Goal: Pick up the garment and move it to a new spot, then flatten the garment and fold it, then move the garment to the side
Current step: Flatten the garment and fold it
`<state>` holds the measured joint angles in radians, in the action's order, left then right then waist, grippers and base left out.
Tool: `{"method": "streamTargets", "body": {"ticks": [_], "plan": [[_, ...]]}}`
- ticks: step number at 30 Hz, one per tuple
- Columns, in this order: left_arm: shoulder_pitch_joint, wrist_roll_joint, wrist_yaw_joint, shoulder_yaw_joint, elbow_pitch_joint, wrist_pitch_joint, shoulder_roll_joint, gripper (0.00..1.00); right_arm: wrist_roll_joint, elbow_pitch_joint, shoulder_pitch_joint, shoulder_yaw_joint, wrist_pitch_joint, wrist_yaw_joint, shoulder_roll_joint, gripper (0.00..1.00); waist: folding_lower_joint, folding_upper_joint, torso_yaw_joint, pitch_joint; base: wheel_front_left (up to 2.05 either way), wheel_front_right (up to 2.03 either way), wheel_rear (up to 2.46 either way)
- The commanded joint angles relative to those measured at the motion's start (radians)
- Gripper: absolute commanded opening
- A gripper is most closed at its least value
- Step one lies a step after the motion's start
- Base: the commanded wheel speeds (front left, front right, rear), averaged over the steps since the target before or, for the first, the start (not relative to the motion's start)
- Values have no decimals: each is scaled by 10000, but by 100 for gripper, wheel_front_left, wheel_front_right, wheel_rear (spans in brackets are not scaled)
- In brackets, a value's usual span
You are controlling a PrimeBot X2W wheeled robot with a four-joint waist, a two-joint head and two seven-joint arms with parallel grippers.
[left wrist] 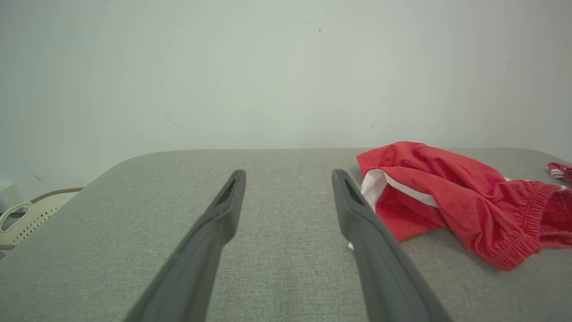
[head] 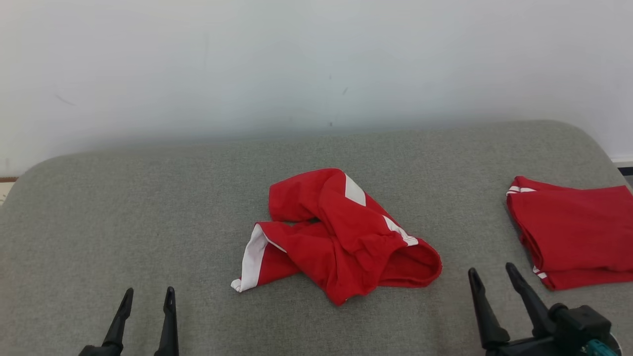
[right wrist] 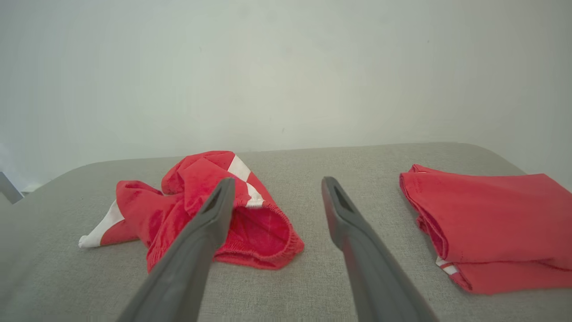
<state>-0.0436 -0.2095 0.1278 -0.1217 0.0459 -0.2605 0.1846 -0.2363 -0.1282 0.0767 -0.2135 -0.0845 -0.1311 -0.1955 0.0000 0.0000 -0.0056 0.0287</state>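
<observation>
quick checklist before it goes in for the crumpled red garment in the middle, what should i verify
1. Left gripper open, holding nothing: ok.
2. Right gripper open, holding nothing: ok.
3. Crumpled garment lies free on the grey surface, with nothing resting on it: ok.
4. Folded garment at the right lies apart from the crumpled one, so a grasp should not drag it: ok.
5. Room on the grey surface to the crumpled garment's left for a new spot: ok.
6. How the layers are tangled underneath: cannot tell.
</observation>
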Motion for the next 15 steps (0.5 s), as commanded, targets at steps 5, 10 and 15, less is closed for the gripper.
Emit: {"method": "streamTargets", "body": {"ticks": [5, 10, 15], "plan": [[-227, 148, -87, -64, 7, -35, -122, 100, -354, 222, -214, -1116, 385, 7, -421, 100, 0, 0, 309, -163, 0, 0, 0], [-350, 258, -141, -144, -67, -35, -262, 100, -654, 824, -622, -2849, 712, 7, -964, 100, 0, 0, 676, -337, 0, 0, 0], [-539, 327, -217, -240, -124, -35, -453, 100, -698, 1788, -1528, -4592, 789, 7, -1638, 100, 0, 0, 1041, -704, 0, 0, 0]]}}
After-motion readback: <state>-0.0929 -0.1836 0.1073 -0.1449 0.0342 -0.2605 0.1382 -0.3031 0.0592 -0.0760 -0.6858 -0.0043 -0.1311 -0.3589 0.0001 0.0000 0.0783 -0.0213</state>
